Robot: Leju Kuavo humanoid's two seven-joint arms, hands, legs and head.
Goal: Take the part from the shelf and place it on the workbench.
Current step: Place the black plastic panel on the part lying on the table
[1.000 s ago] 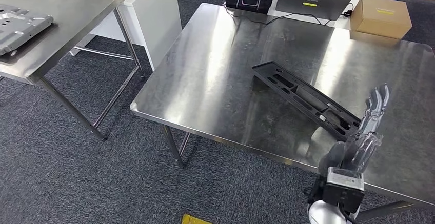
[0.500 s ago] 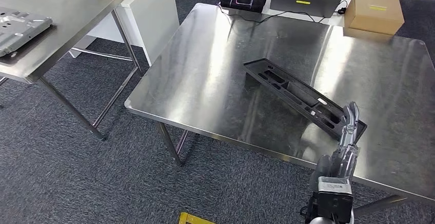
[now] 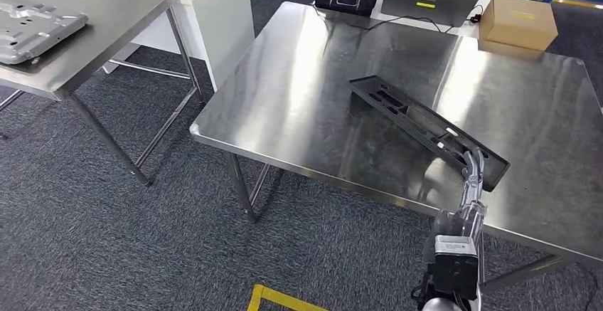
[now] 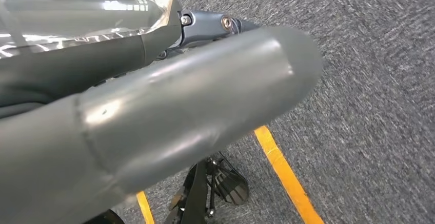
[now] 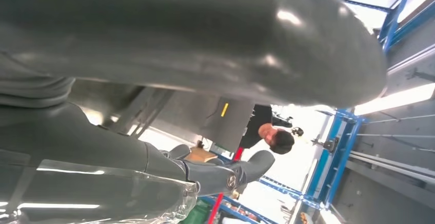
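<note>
Right hand (image 3: 471, 183): slim silver-grey fingers (image 3: 472, 163) with dark segments, glossy clear covering over the back. Below it a boxy wrist module (image 3: 455, 262): light grey top face, black body, then a rounded silver forearm section. Right wrist view: thick dark grey thumb (image 5: 205, 34), smooth and glossy; darker fingers with a small round fastener near a tip; transparent film wrinkled over the hand back. Left hand (image 4: 154, 106): same thick grey thumb with a faint seam line, dark finger links with two small bright screws (image 4: 225, 22), crinkled clear film over the cover.
</note>
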